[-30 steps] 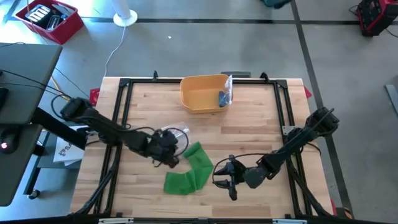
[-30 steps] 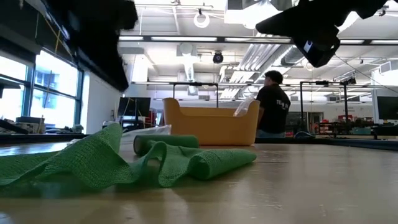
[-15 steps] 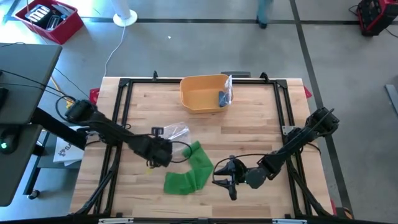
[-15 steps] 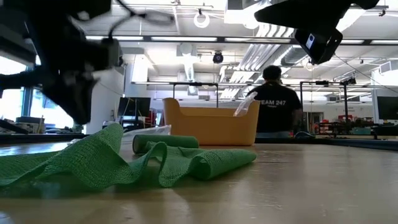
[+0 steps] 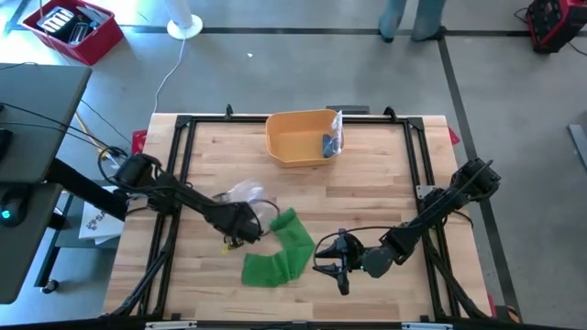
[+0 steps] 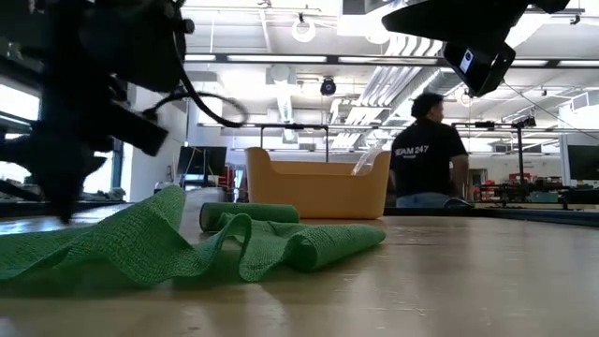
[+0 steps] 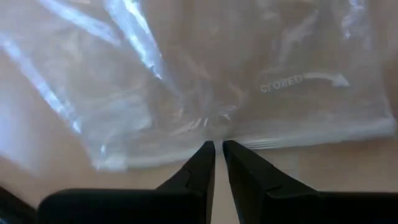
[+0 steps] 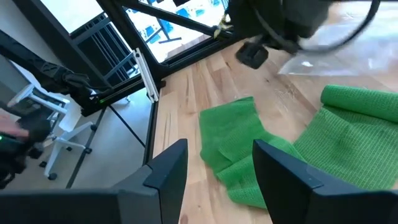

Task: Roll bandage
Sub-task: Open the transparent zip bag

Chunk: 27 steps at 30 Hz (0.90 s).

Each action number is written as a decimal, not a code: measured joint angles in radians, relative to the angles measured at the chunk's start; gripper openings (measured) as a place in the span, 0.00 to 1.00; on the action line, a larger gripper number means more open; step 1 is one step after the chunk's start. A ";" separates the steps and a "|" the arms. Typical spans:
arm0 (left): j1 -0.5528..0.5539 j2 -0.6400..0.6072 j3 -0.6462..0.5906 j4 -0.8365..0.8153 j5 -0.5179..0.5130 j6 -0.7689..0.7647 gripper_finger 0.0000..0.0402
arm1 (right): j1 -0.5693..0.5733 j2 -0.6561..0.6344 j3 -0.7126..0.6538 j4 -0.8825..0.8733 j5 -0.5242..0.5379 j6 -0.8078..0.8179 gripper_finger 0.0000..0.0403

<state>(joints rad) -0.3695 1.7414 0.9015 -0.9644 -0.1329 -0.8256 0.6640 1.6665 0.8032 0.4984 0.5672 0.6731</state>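
**Left gripper on the plastic bag, bandage just beside it**

Left gripper has its fingers nearly pinched together at the edge of a clear plastic bag; tips meet the bag's sealed rim, but can't tell if film is actually caught btwn them. In the high view the left gripper sits low over the surface, w/ the bag just behind it.

Green bandage lies unrolled and rumpled just to that gripper's right. Its long axis runs diagonally, from a loose flat end near the front edge up to a narrower end close by the left gripper. Low view shows a small rolled part at the far end of the heap.

Right gripper hovers on the bandage's other side, fingers spread, holding nothing. Both arms flank the strip; left looks nearer the narrow end, right nearer the strip's bend.

Farther back, a yellow bin stands at the rear, well apart.
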 joint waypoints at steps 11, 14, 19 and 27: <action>-0.110 -0.280 0.083 0.141 -0.006 -0.095 0.05 | 0.010 0.004 0.000 0.000 0.010 0.008 0.43; -0.177 -0.340 0.090 0.171 -0.019 0.128 0.05 | 0.013 0.004 0.000 0.000 0.012 0.007 0.43; -0.298 -0.306 0.087 0.156 -0.027 0.364 0.10 | 0.015 0.004 0.000 0.000 0.031 0.008 0.43; -0.373 -0.099 0.088 0.152 -0.136 0.310 0.27 | 0.020 0.018 0.000 -0.001 0.029 0.021 0.43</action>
<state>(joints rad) -0.7427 1.6421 0.9891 -0.8128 -0.2687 -0.5161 0.6838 1.6840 0.8032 0.4976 0.5959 0.6944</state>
